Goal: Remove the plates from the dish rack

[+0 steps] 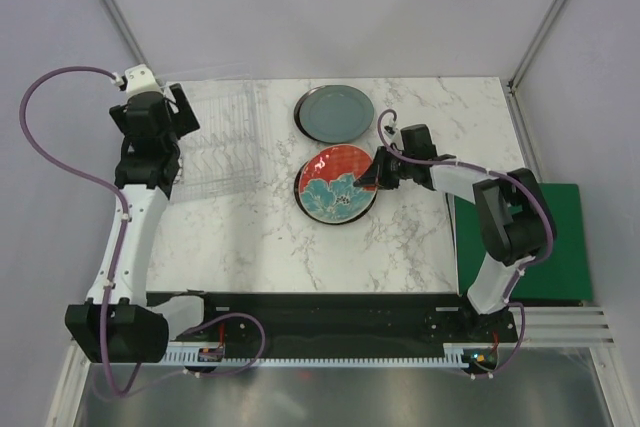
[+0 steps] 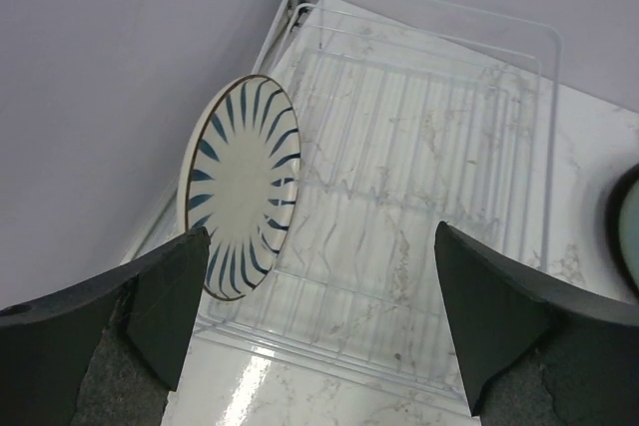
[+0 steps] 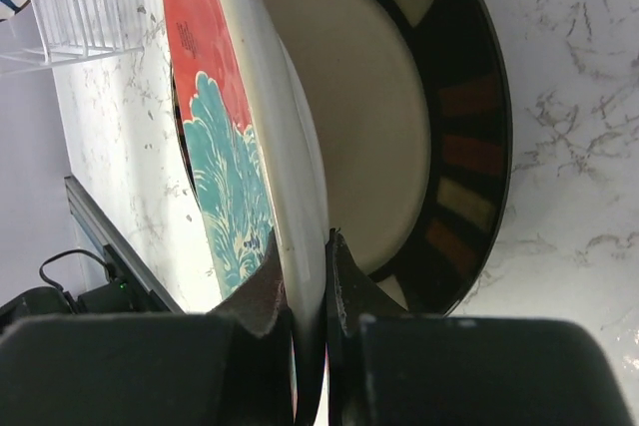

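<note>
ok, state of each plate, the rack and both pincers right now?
left pincer: open, empty, over the dish rack
right pincer: shut on red plate's rim
red plate: gripped, tilted over dark-rimmed plate
dark-rimmed plate: flat on table
striped plate: upright in rack
grey-teal plate: flat on another dark plate
dish rack: one plate visible inside

The left arm (image 1: pixel 130 237) goes up from its base at the near edge and folds over near the far end. The left fingers (image 2: pixel 160 316) point down and away. They are spread wide apart and hold nothing.

The right arm (image 1: pixel 500 232) bends at the elbow and stretches out to the left, low down. The right fingers (image 3: pixel 265 291) are squeezed tight on the rim of the red plate (image 1: pixel 338 185), one finger on each side.
</note>
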Motion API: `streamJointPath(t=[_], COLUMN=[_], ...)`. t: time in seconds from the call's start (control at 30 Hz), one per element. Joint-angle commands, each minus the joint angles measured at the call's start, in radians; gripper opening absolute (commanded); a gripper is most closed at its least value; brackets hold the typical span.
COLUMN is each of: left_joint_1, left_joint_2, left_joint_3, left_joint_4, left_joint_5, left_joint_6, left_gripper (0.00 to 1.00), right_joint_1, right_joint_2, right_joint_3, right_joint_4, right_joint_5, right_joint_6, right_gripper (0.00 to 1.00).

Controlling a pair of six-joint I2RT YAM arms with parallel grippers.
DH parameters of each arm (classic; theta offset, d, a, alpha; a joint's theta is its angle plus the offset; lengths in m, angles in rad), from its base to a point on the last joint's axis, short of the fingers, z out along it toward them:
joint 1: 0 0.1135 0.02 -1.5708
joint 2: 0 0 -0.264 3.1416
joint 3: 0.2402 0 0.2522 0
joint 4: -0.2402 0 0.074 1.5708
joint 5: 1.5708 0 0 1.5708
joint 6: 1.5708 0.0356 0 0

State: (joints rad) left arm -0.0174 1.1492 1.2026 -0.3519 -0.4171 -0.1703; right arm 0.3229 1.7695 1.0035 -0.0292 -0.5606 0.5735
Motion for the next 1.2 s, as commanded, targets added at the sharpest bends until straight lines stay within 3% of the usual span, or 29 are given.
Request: streamJointPath(t=[0.0,0.13,0.23,0.33,0.6,0.73,0.9,1.17], left_joint_1=[0.072,0.103,0.120,0.146,0.237,0.284,0.312,0.315], left_joint_2=[0.026,0.056,0.086,0.112,0.228,0.291,0.368,0.432], left_joint_3=[-0.005,-0.005,-0.003,-0.003,-0.015,0.000,0.040,0.054], left_joint_4=[0.016,0.028,0.036,0.044,0.094,0.103,0.102,0.103], left_joint_5=[-0.009,0.024,0.024,0.035,0.055,0.116,0.171,0.212], left_joint_6=[0.049,0.044,0.057,0.054,0.022,-0.008,-0.027,-0.057], left_gripper=[1.00,1.00,1.00,1.00,1.00,1.00,0.99,0.72], right_joint_1=[-0.002,-0.002,-0.002,-0.002,-0.002,-0.002,-0.004,-0.002], right_joint_2=[0.059,0.136,0.148,0.145,0.120,0.036,-0.024,-0.058], right_joint_3=[0.067,0.104,0.106,0.107,0.126,0.115,0.139,0.152], right_joint_4=[0.101,0.077,0.036,-0.017,-0.156,-0.216,-0.345,-0.386], right_joint_5=[-0.065,-0.091,-0.053,-0.010,0.100,0.229,0.456,0.442], right_joint_6=[-0.003,0.002,-0.012,-0.035,-0.118,-0.155,-0.231,-0.268], right_gripper=[0.00,0.04,0.23,0.52,0.57,0.65,0.67,0.67])
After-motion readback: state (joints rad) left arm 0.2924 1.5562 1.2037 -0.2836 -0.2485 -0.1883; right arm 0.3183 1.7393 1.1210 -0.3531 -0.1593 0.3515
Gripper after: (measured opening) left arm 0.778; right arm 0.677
